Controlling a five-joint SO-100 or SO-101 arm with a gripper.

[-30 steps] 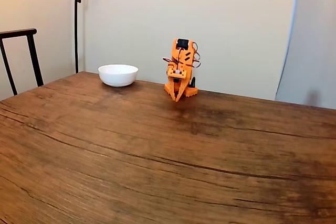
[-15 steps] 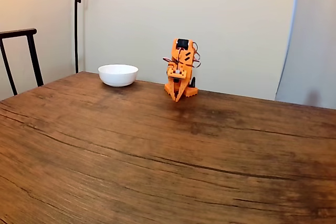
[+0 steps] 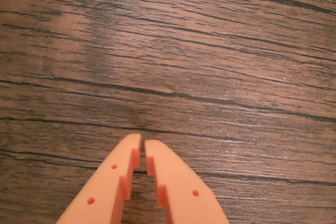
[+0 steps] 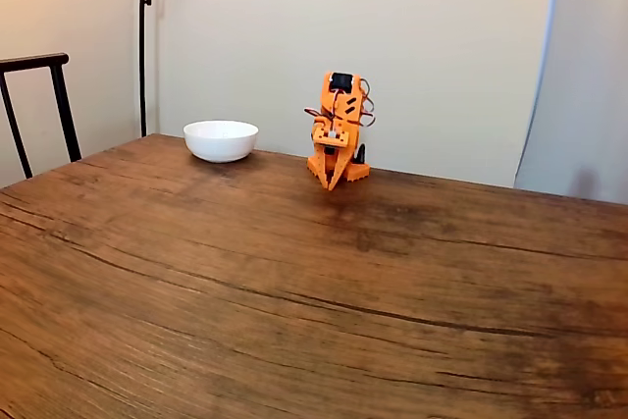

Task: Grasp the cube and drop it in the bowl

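Observation:
The white bowl point(image 4: 221, 139) stands at the far edge of the wooden table point(image 4: 294, 282), left of the orange arm point(image 4: 339, 125) in the fixed view. The arm is folded over its base, and its gripper point(image 4: 332, 183) points down at the tabletop. In the wrist view my gripper point(image 3: 143, 148) comes in from the bottom edge, its two orange fingers point(image 3: 168, 182) nearly touching, shut with nothing between them, over bare wood. The blue cube is out of view.
A dark chair back point(image 4: 39, 105) stands at the left of the table. A black lamp pole point(image 4: 143, 41) rises behind the bowl against the cream wall. Wide bare wood stretches in front of the arm.

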